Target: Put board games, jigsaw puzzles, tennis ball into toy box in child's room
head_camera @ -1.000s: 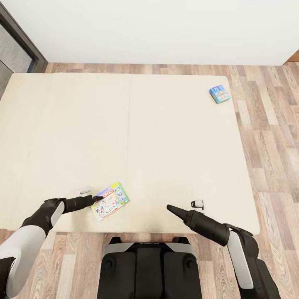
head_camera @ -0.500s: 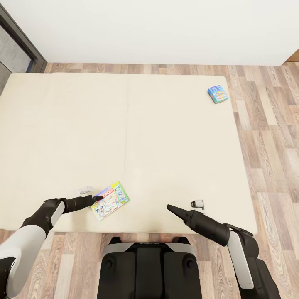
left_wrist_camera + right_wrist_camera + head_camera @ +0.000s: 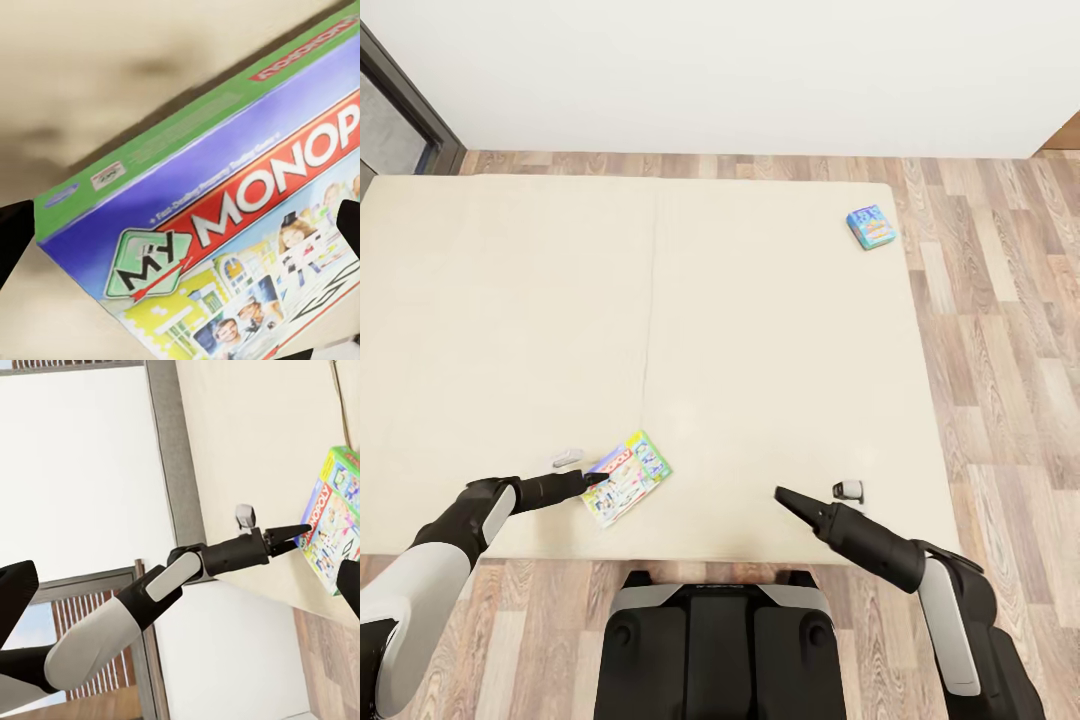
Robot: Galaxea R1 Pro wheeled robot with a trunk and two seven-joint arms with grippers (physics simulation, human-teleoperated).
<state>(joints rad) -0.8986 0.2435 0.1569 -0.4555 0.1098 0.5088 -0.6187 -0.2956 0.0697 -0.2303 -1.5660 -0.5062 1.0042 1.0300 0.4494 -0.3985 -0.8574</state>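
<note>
The green-edged "MONOPOLY" board game [image 3: 626, 477] lies flat on the bed [image 3: 760, 330] near its front edge, left of centre. My left gripper [image 3: 600, 478] is at the box's left edge. In the left wrist view the box lid [image 3: 225, 225] lies close under the open fingers [image 3: 15, 240]. A second board game, a small blue box [image 3: 871, 227], rests at the mattress's far right corner. My right gripper [image 3: 778, 491] hovers open over bare mattress to the right, holding nothing. The right wrist view takes in the left gripper [image 3: 304, 529] against the Monopoly box [image 3: 330, 532].
Wood plank floor [image 3: 1000, 300] runs along the bed's right side and behind it, up to a white wall [image 3: 740, 70]. A dark door frame [image 3: 410, 105] stands at the far left. My base [image 3: 720, 640] is against the bed's front edge.
The view has turned slightly, sliding the far end of the bed leftward. My right gripper has shifted a little to the right. The left gripper stays at the Monopoly box.
</note>
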